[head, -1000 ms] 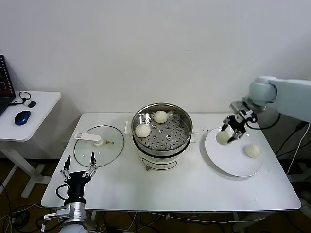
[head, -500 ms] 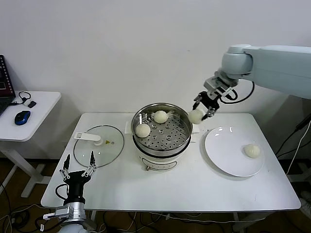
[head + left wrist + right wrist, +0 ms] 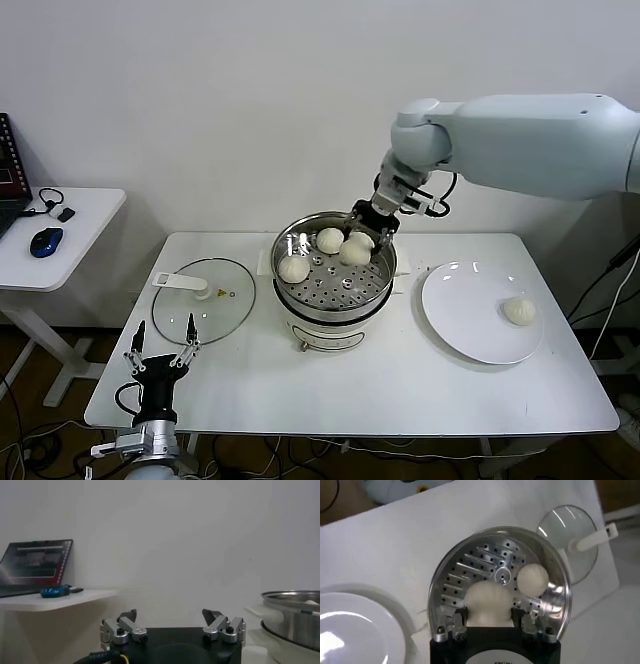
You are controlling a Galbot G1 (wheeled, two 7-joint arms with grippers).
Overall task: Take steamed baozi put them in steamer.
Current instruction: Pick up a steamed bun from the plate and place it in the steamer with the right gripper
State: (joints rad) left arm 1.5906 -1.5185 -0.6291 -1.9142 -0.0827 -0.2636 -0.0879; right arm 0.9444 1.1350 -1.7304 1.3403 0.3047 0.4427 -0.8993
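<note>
The steamer (image 3: 332,312) stands mid-table, its perforated tray (image 3: 470,570) showing. Two baozi (image 3: 294,268) (image 3: 330,240) lie on the tray. My right gripper (image 3: 372,224) hangs over the steamer's back right, shut on a third baozi (image 3: 355,250) that is low over the tray. In the right wrist view that baozi (image 3: 487,602) fills the gap of the right gripper (image 3: 490,612), beside another baozi (image 3: 532,578). One more baozi (image 3: 519,310) rests on the white plate (image 3: 465,325). My left gripper (image 3: 160,345) is parked well above the table's front left, open and empty (image 3: 169,613).
A glass lid (image 3: 205,295) with a white handle lies flat left of the steamer. The plate sits to the steamer's right. A side table with a blue mouse (image 3: 45,242) stands beyond the table's left edge. The steamer rim (image 3: 295,615) shows in the left wrist view.
My right arm has carried a baozi from the plate leftward and holds it over the steamer's back right. The left arm has not moved.
</note>
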